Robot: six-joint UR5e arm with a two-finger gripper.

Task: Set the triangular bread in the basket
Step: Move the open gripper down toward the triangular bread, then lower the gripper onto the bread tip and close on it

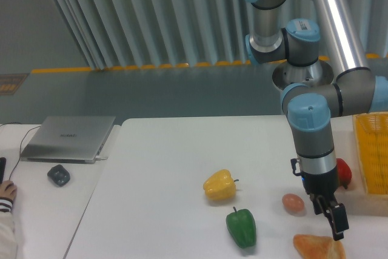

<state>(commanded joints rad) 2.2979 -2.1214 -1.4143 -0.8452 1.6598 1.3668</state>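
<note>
The arm descends from the upper right, its silver tube and grey joints with light-blue caps folding down into a vertical wrist section over the right part of the white surface. The end effector points down and slightly toward the front edge, its dark fingers hanging well above the triangular bread. From this angle I cannot tell whether the fingers stand apart or together; nothing is held between them.

The triangular bread lies at the front edge of the surface, toward the right corner, partly cut off by the frame. It is golden-orange and glossy, with a rough wedge outline. The basket sits at the right edge, bright yellow-orange, of fine woven mesh with a raised rim, only partly in view.

A small brownish egg, smooth and rounded, rests just left of the wrist. A red object shows behind the wrist, mostly hidden. A shiny yellow bell pepper sits near the middle, and a glossy green bell pepper lies nearer the front edge. A closed silver laptop rests on the neighbouring desk at the left, with a small dark object in front of it.
</note>
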